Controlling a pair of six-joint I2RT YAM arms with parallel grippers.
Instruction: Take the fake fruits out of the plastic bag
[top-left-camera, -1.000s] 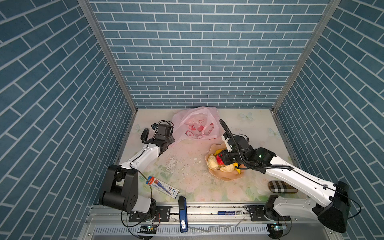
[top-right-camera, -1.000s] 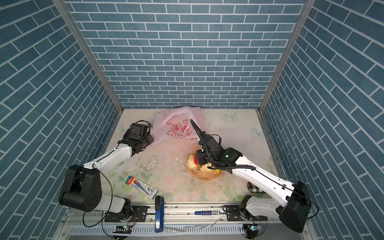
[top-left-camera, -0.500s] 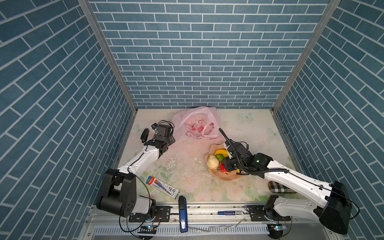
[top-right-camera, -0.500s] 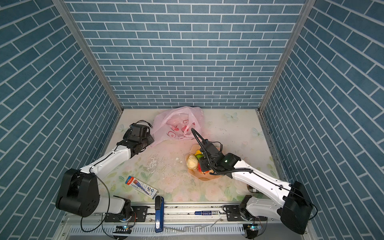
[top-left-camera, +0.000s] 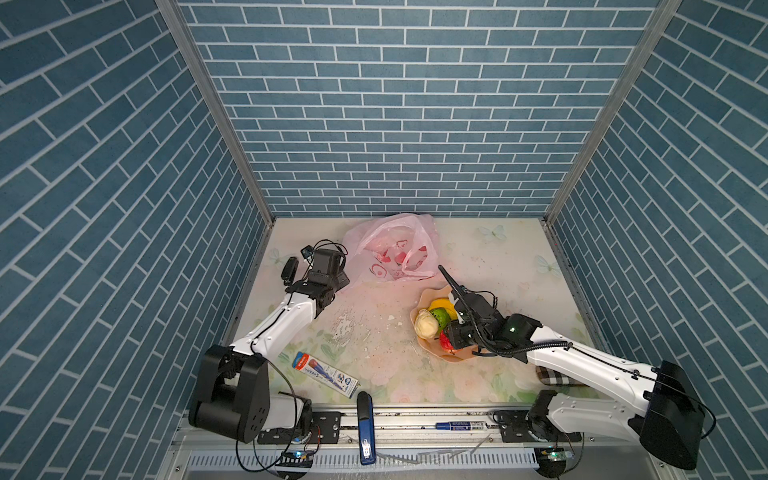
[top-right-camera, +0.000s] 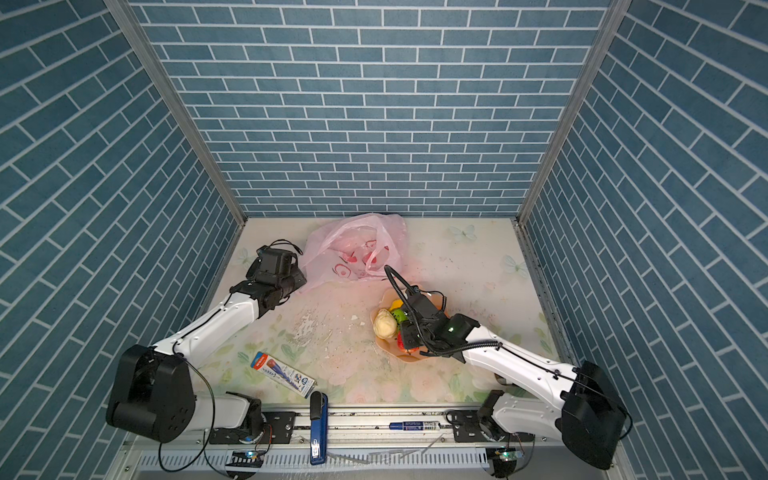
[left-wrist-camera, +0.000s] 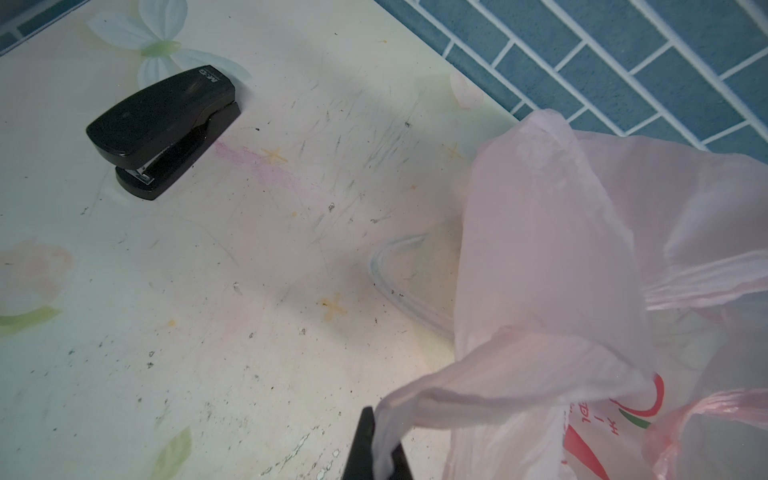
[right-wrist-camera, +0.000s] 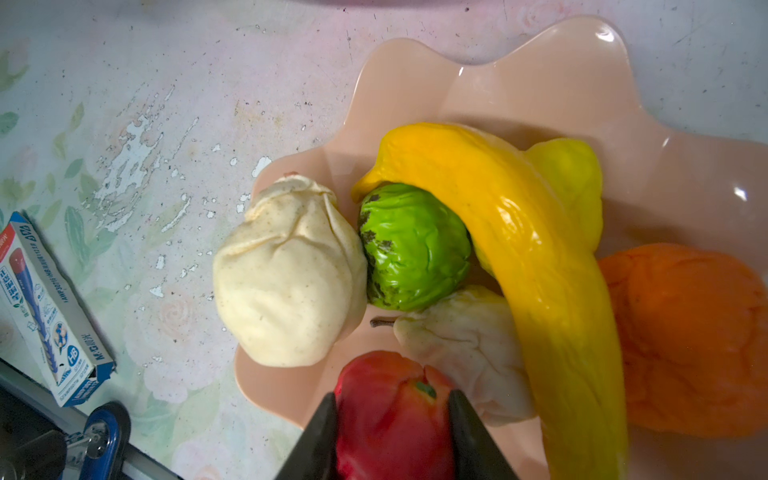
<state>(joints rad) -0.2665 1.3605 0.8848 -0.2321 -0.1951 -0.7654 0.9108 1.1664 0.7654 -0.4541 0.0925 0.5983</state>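
Seven fake fruits (right-wrist-camera: 415, 249) are gathered on one plate (right-wrist-camera: 540, 83), banana (right-wrist-camera: 540, 270) laid across it, red one (right-wrist-camera: 390, 432) clamped by right claw (right-wrist-camera: 392, 395), plastic bag (left-wrist-camera: 561, 249) pinched by closed left claw (left-wrist-camera: 380, 432).

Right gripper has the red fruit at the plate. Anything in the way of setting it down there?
Nothing visible does. The red fruit in the right gripper is over a bare part of the plate near its edge; the cream pear lies close beside it.

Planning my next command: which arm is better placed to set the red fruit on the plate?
Right. The right gripper grips the red fruit just over the plate. The left gripper is shut on the plastic bag at its edge, well away from the plate.
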